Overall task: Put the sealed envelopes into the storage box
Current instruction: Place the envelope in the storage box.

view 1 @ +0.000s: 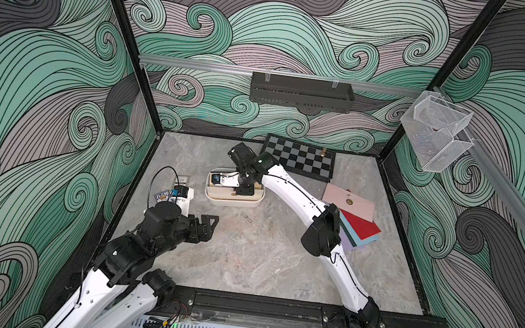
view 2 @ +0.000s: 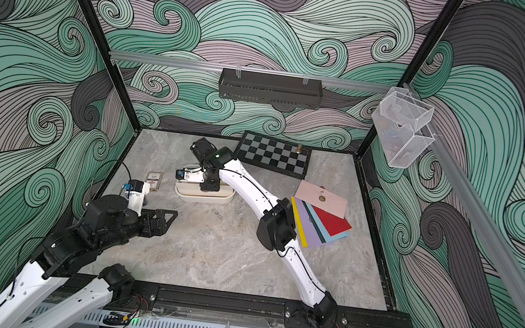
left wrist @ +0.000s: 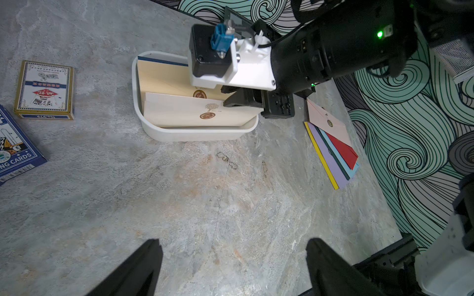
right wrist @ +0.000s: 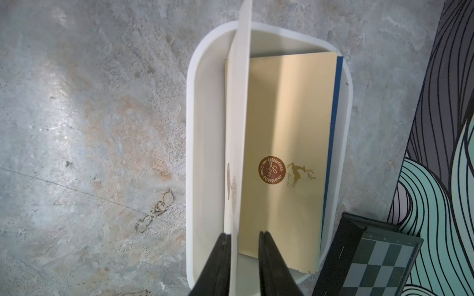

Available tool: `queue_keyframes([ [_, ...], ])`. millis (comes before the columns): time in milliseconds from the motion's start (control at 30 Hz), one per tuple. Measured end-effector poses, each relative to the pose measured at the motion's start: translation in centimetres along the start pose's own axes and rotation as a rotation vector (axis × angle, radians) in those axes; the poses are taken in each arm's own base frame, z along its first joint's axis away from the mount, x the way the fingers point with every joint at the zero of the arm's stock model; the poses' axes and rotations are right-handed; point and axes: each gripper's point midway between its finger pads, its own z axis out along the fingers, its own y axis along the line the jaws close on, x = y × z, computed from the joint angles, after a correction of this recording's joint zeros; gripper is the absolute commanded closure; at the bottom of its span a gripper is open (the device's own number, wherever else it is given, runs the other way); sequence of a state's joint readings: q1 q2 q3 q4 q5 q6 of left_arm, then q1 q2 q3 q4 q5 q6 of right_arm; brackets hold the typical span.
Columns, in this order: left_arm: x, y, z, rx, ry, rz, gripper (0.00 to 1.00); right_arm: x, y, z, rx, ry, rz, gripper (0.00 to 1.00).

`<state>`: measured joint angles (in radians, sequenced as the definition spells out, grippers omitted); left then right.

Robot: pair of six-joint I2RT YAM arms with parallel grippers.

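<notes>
The white storage box [view 1: 216,199] sits mid-table, far side. A peach sealed envelope [right wrist: 289,115] lies flat in it over a navy one [right wrist: 333,128]. My right gripper [right wrist: 245,234] hangs over the box's end, jaws a little apart. A cream envelope [right wrist: 238,102] stands tilted on edge between the fingers, touching one and clear of the other, its lower edge inside the box [left wrist: 195,134]. More sealed envelopes are fanned at the right: pink [view 1: 348,201], red [view 1: 360,229], yellow [view 2: 298,220], lilac [view 2: 309,228]. My left gripper [left wrist: 233,242] hovers wide open and empty near the left.
A chessboard [view 1: 299,157] carrying one small piece [view 1: 324,152] lies right behind the box. Two card packs [left wrist: 45,89] [left wrist: 15,151] lie at the left. A black tray [view 1: 301,93] hangs on the back wall and a mesh bin [view 1: 437,131] on the right rail.
</notes>
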<state>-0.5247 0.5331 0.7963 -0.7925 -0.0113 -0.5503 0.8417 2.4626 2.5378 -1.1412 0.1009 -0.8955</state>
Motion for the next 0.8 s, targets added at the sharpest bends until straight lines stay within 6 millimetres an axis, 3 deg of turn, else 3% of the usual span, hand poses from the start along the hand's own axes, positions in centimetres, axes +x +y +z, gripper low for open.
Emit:
queue_keyframes([
  [367,0.2,-0.1,0.2,0.006,0.016,0.0,0.08,-1.1,-2.1,0.7,0.104,-0.018,0.004,0.75],
  [667,0.3,-0.3,0.3,0.011,0.022,0.0,0.08,-0.7,-4.9,4.5,0.212,-0.01,0.077,0.72],
  [800,0.3,-0.3,0.3,0.013,0.023,0.0,0.08,-0.7,-5.8,4.8,0.248,-0.022,0.156,0.69],
])
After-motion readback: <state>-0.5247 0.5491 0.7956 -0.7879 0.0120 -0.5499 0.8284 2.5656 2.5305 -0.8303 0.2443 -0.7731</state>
